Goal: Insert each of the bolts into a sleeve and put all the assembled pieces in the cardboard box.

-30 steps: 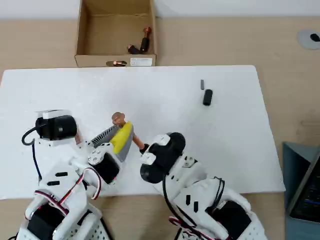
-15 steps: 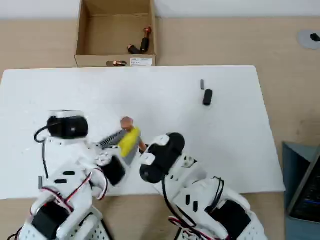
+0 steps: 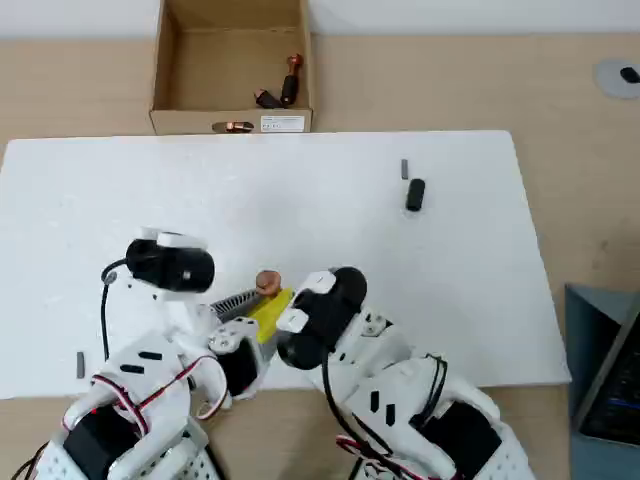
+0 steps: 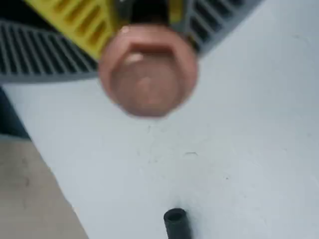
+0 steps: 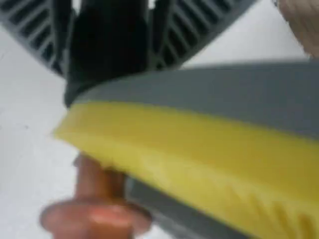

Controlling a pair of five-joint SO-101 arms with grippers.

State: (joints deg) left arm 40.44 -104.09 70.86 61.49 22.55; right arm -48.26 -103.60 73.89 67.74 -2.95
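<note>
High view: my left end effector (image 3: 262, 298) sits low over the near part of the white worktop (image 3: 460, 300), with its yellow and grey fingers clamped on a copper bolt (image 3: 267, 282). The right arm (image 3: 330, 310) crowds in just beside it, so the two tools meet at one spot. In the left wrist view the bolt's hexagonal head faces the camera squarely, with the fingers gripping behind it. In the right wrist view my right end effector (image 5: 107, 74) has its ribbed grey fingers closed on a black sleeve (image 5: 107, 45). The left tool's yellow finger crosses in front, and the bolt's shank runs from its head towards that sleeve. I cannot tell whether the shank has entered the sleeve. A spare sleeve (image 3: 415, 194) lies well apart on the far right of the worktop, with a small grey strip (image 3: 404, 169) just beyond it. Another grey strip (image 3: 80, 364) lies near the worktop's near left edge. The cardboard box (image 3: 157, 70) stands at the far side, off the white surface. In its right corner it holds an assembled piece (image 3: 291, 78) and a second dark piece (image 3: 265, 99). A loose bolt (image 3: 233, 127) inside the box shows through the hand hole in its front wall. Next to it a white label (image 3: 282, 123) is stuck on that wall, and its print is too small for me to read.
</note>
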